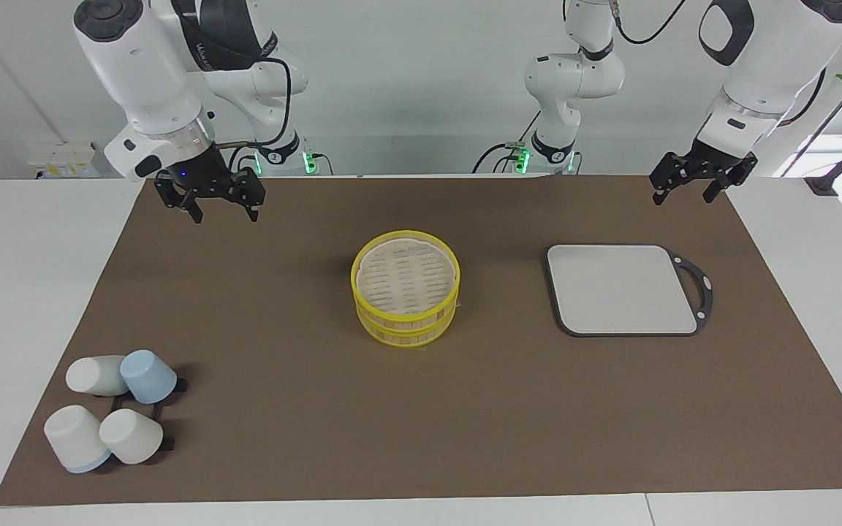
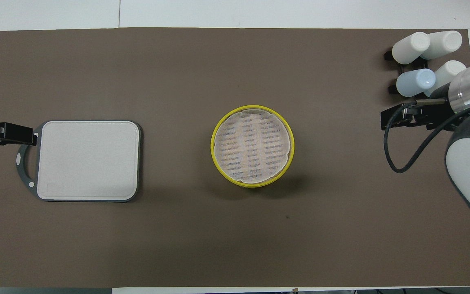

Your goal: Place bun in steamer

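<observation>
The steamer [image 1: 404,320] stands open in the middle of the brown mat, a round bamboo basket with yellow rims and a pale perforated liner on its floor; it also shows in the overhead view [image 2: 213,145]. No lid is in view. No bun shows in either view, and the steamer holds nothing. My right gripper [image 1: 225,215] hangs open and empty over the mat at the right arm's end [image 2: 402,118]. My left gripper [image 1: 683,196] hangs open and empty over the mat's edge at the left arm's end, by the board's handle [image 2: 4,134].
A grey rectangular board [image 1: 622,288] with a black handle lies bare toward the left arm's end [image 2: 88,160]. Several white and blue cups [image 1: 110,420] sit on a black rack at the right arm's end, farther from the robots [image 2: 422,57].
</observation>
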Robot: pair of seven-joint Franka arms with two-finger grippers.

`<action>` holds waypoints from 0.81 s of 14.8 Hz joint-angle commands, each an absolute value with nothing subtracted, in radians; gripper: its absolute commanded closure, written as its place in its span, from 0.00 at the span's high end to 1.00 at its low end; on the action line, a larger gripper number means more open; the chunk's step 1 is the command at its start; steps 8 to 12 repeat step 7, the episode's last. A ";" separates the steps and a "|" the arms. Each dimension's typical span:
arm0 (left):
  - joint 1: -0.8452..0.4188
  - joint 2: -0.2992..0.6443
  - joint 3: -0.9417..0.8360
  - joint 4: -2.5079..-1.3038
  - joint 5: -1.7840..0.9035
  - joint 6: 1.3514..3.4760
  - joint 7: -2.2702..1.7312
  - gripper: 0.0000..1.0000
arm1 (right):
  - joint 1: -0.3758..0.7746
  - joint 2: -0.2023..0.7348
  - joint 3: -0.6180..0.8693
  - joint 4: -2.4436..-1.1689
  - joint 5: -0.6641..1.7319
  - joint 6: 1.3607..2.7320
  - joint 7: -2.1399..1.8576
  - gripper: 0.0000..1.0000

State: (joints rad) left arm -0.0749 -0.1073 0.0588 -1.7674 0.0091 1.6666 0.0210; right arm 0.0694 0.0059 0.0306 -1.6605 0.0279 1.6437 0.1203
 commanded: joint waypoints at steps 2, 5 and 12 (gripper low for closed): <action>-0.090 -0.109 0.069 -1.761 0.026 1.660 0.023 1.00 | 0.052 -0.011 0.040 -1.683 0.029 1.658 0.095 1.00; -0.091 -0.109 0.069 -1.761 0.025 1.660 0.021 1.00 | 0.052 -0.011 0.041 -1.681 0.031 1.658 0.095 1.00; -0.091 -0.109 0.069 -1.761 0.026 1.660 0.021 1.00 | 0.051 -0.011 0.041 -1.681 0.031 1.658 0.095 1.00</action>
